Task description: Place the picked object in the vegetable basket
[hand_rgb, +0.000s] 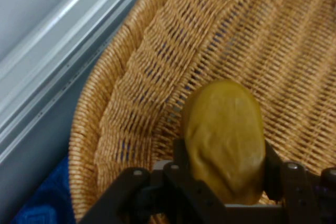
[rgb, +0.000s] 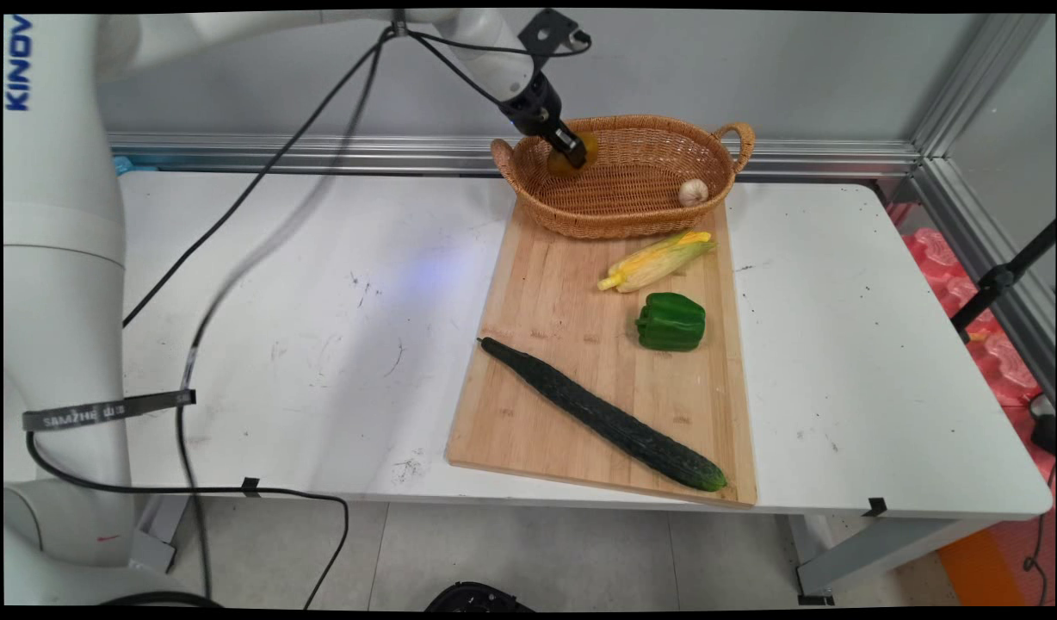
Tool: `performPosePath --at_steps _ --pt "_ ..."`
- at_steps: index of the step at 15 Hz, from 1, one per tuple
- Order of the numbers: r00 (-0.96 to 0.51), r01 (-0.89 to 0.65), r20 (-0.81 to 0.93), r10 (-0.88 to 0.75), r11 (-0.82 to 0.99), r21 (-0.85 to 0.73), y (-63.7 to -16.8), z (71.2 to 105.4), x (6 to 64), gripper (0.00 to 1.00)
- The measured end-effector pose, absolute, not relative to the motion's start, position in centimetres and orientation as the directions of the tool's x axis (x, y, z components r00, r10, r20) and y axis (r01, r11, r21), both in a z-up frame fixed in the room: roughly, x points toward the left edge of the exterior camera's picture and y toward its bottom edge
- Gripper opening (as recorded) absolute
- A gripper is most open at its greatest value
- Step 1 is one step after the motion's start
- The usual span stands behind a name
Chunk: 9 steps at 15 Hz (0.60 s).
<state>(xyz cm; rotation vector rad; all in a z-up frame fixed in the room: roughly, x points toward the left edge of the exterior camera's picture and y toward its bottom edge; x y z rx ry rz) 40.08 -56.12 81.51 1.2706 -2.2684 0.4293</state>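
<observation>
Claw [rgb: 571, 153] clamped on potato [hand_rgb: 224, 140], hanging over left end of basket [rgb: 632, 220]; garlic [rgb: 693, 191] inside at right end.

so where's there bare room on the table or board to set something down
The table left of the cutting board is bare, and so is the strip right of it. On the board, free patches lie between the basket and the cucumber. It is crowded around the corn and green pepper, and the gripper holds a potato over the basket, where a garlic bulb sits.

bright even light, soft shadows, blurred cables
</observation>
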Motion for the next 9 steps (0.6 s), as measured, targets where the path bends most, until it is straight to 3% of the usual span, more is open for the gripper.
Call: performPosePath --at_steps 7,8,9 --pt "-0.473 -0.84 0.525 -0.708 0.541 -0.028 -58.0 79.3 39.7 0.0" --pt "-0.479 -0.837 0.523 -0.705 0.547 -0.029 -58.1 79.2 39.7 1.0" --pt "-0.484 -0.833 0.522 -0.702 0.552 -0.03 -58.1 79.2 39.7 1.0"
